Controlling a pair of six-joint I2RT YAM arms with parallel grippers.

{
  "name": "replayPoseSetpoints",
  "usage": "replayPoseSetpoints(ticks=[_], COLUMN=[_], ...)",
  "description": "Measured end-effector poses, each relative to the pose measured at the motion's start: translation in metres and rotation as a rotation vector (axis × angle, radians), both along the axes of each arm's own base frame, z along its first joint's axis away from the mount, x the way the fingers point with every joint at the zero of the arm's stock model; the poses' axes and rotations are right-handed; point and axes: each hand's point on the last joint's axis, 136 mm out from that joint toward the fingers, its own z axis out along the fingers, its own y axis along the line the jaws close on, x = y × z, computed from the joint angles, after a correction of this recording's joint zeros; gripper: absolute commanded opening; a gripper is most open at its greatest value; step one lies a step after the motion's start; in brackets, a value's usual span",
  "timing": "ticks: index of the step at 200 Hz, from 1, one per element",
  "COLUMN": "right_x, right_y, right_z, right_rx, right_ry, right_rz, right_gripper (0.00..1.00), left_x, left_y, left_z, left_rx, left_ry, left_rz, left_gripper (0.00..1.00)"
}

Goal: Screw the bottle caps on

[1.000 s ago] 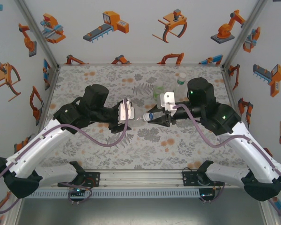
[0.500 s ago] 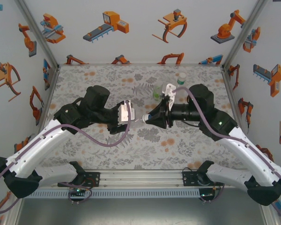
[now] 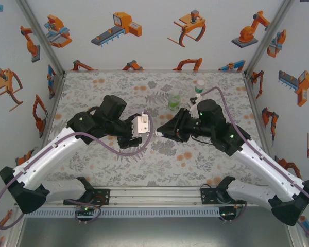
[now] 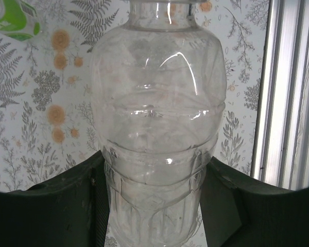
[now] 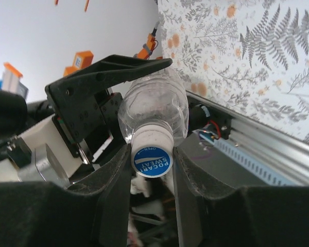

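1. Top view: bright, even, diffuse light falls on the white walls [image 3: 154, 56] and the patterned counter [image 3: 92, 87]. Shadows there are faint and soft-edged, and focus is sharp throughout.
2. Left wrist view: the clear bottle [image 4: 159, 128] carries curved white glints on its shoulder. My left jaws read as dark, underexposed masses along the bottom edge. The metal rail [image 4: 283, 92] is bright and slightly soft.
3. Right wrist view: the wall [image 5: 67, 25] is washed out to near white. The cap [image 5: 151, 154] is crisp, with legible print. My right jaws in the foreground are dark and blurred.
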Motion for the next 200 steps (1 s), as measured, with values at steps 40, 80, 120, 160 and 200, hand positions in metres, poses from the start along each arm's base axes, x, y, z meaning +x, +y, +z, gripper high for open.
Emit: replayPoseSetpoints(ticks=[40,80,120,160,200], right_x=[0.001,-0.002,0.0,0.012,0.021], right_y=[-0.007,-0.01,-0.007,-0.017,-0.036], right_z=[0.005,0.014,0.016,0.023,0.043], right_rx=[0.04,0.099,0.163,0.164,0.093], right_ry=[0.052,0.065,0.068,-0.005,-0.269], right_rz=[-0.072,-0.093,-0.079,-0.09,-0.062], right_gripper=[0.38,0.59,0.6,0.6,0.56], left_x=[0.003,0.008,0.011,0.011,0.009], left_y=[-0.005,-0.016,-0.021,-0.021,-0.02], left_z=[0.005,0.019,0.026,0.027,0.033], left_rx=[-0.027,-0.091,-0.121,-0.126,-0.139], left_ry=[-0.021,-0.065,-0.087,-0.091,-0.101], left_rz=[-0.003,-0.017,-0.022,-0.022,-0.024], left_gripper=[0.03,0.03,0.03,0.03,0.03])
